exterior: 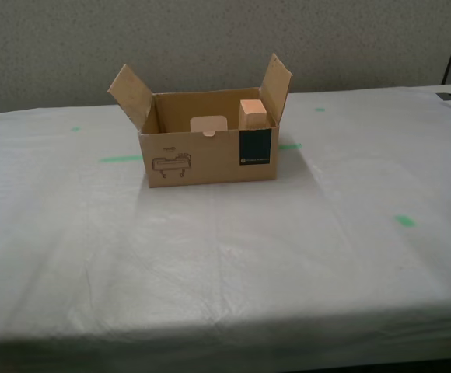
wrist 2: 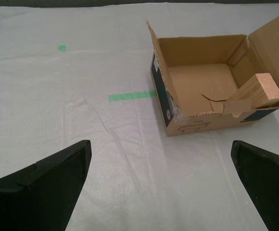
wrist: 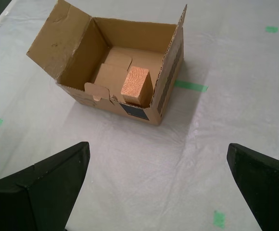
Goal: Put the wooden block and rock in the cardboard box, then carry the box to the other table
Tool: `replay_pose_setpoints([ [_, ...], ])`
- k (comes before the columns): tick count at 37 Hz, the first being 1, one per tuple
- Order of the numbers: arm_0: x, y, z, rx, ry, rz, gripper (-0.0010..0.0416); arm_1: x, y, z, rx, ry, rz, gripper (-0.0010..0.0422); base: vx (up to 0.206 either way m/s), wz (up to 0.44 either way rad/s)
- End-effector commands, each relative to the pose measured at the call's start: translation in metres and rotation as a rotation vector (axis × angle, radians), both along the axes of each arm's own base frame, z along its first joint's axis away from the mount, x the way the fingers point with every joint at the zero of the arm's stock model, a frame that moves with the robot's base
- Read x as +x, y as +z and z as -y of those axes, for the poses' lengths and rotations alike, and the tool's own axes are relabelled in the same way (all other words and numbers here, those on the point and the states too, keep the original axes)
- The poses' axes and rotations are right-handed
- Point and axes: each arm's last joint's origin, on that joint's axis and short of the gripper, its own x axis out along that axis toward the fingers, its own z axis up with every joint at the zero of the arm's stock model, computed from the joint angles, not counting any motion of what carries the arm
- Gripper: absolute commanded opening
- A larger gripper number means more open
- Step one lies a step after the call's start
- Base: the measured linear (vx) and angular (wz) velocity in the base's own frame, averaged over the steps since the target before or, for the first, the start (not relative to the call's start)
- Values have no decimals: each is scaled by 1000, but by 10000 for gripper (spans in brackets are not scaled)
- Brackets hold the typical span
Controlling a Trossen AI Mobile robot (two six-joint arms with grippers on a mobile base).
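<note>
One cardboard box (exterior: 208, 148) holds one wooden block (exterior: 253, 113) (tilted); first pincer (wrist: 158, 192) and second pincer (wrist 2: 161, 187) hover spread wide, empty.

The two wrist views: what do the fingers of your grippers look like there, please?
In both views I see only two fingers per gripper. My second gripper has matte black fingers, broad and wedge-shaped with angled edges. My first gripper has the same black, wedge-shaped fingers. No cables, markings or arm links show.
</note>
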Motion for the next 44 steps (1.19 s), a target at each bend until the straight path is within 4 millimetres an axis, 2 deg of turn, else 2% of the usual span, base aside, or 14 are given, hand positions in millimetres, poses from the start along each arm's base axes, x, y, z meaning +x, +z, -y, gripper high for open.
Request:
replay_pose_setpoints([
  [1,0,0,0,-1,-3,2,398,0,0,0,-1,2,1,398,0,0],
  [44,0,0,0,-1,-3,2,399,0,0,0,-1,3,1,398,0,0],
])
